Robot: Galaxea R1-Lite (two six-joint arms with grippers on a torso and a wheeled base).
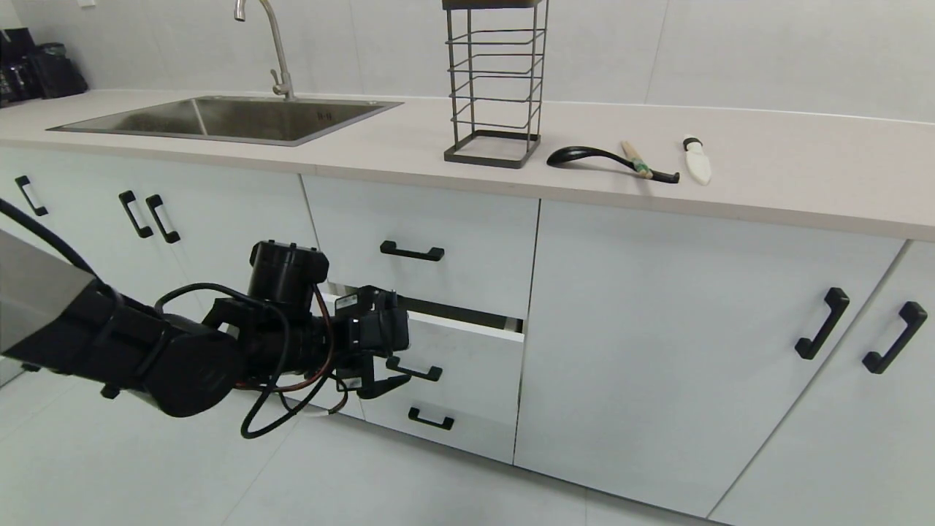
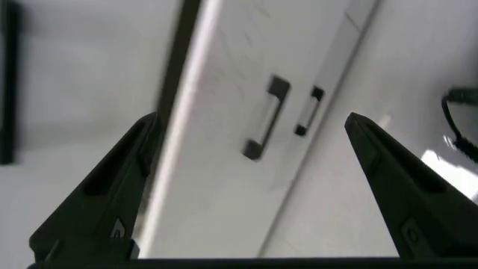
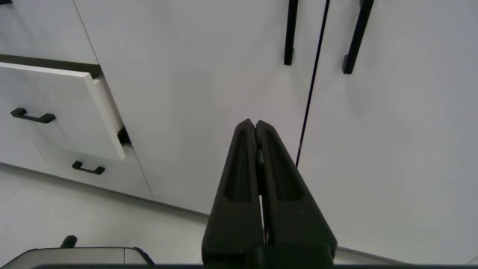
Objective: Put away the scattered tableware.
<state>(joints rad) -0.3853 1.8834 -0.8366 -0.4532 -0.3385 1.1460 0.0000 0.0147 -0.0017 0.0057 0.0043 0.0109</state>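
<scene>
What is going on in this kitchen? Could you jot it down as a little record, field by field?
Place: counter with a sink and a wire rack
Tableware out: black ladle, chopsticks across its stem, white knife just beside them
Storage: middle drawer partly open
Left tool: open, close to that drawer's handle
Right tool: shut, holding nothing, facing cupboard doors
Progress: all three pieces lie on the counter, none put away
</scene>
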